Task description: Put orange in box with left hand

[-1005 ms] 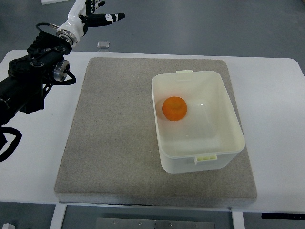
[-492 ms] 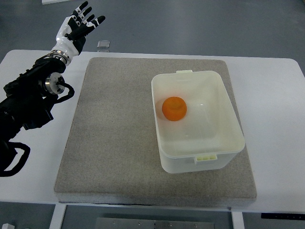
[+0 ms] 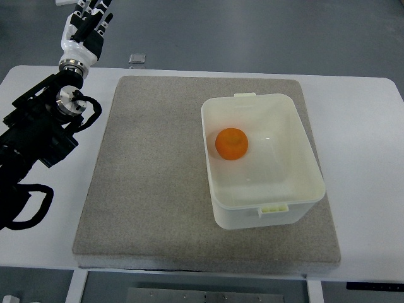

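— Since the left hand [image 3: 84, 33] sits at the far upper left, past the table [image 3: 38, 85] edge, with its fingers [image 3: 95, 11] straight, lightly fanned and holding nothing, what is there to do well on this step?

— Mostly parking it cleanly. The dark arm comes in along the left edge, close beside the grey mat [image 3: 151, 164]. I judge the safest line is to bring it in over bare table, away from the mat and the box.

— And the orange [image 3: 231, 143]?

— It lies inside the box [image 3: 303, 158], on the floor, close to the left wall and roughly midway along it. Nothing touches it. The placement looks done.

— So no second reach?

— I would not make one. Any sweep across the mat risks nudging the light plastic box, which sits on the mat's right half with its near rim close to the mat's front edge.

— The right arm?

— Out of sight; nothing enters from the right edge.
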`<state>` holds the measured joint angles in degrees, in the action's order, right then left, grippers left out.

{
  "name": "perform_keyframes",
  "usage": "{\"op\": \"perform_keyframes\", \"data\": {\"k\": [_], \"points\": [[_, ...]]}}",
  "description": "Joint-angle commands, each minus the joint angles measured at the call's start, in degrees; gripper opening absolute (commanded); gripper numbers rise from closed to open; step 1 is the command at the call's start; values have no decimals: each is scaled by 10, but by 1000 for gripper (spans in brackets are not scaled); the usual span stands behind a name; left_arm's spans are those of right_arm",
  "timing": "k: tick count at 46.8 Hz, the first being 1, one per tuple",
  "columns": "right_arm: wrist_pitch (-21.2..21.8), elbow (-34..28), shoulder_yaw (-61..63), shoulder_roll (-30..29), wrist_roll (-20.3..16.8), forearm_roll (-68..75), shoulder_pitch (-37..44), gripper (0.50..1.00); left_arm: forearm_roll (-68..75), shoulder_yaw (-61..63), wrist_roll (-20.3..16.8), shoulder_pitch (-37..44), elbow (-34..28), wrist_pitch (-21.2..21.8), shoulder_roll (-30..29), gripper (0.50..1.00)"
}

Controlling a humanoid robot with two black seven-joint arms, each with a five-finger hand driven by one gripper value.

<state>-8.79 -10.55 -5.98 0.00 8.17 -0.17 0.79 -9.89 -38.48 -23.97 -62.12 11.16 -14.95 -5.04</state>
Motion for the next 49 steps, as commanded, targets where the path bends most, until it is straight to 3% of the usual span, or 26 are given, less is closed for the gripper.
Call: {"op": "perform_keyframes", "data": {"k": [1,8,13,16,21,31,49], "points": [[0,0,0,0,0,0,0,932,-1,-8,1,2,0,-1,0,971],[0,0,0,0,0,0,0,932,-5,-16,1,0,-1,7,6,971],[0,0,0,0,0,0,0,932,-20,-27,13,-5,0,60,23,971],[0,0,0,0,0,0,0,932,-19,-27,15,-5,2,68,28,973],[0,0,0,0,0,0,0,932,-14,-21,14,-5,3,56,28,975],[0,0,0,0,0,0,0,932,-19,-27,14,1,-1,-23,19,975],[1,-2,-3,0,2,-6,2,932,-20,-32,14,2,-1,-28,18,975]]}}
